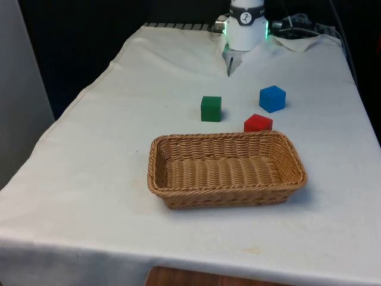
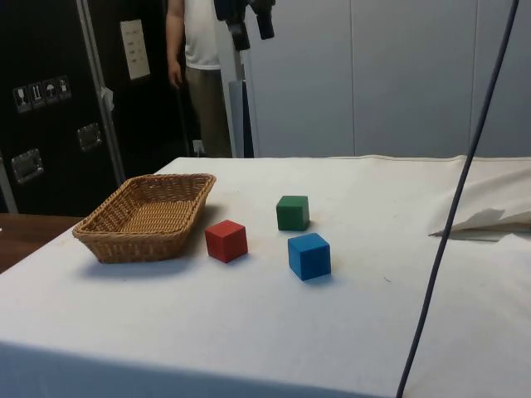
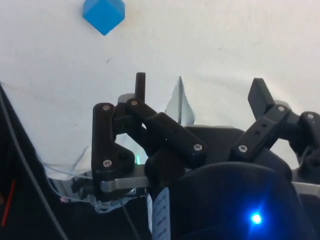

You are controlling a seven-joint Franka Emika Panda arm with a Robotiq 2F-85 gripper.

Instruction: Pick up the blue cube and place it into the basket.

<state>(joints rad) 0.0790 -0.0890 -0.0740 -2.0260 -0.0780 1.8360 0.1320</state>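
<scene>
Basket [image 1: 178, 179] is sitting nearest the front camera, wicker, rectangular, nothing inside. Blue cube [image 1: 272, 98] is resting on the white cloth [image 1: 89, 179] beyond it: solid blue, sharp edges, one corner facing front. Red cube [image 1: 258, 123] is sitting just behind the basket's far rim, green cube [image 1: 211, 108] toward the front view's left. Gripper [image 3: 200, 92] is hanging high, well clear of the blocks, fingers [image 3: 140, 87] spread wide, gripping nothing. A person [image 2: 199, 58] is standing behind the table in the side view.

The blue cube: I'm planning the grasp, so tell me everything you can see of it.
The blue cube is a solid, evenly blue block with crisp edges and a matte look. It sits flat on the white cloth, touching nothing. The red cube and green cube stand near it but apart, and the basket lies beyond the red one.
</scene>
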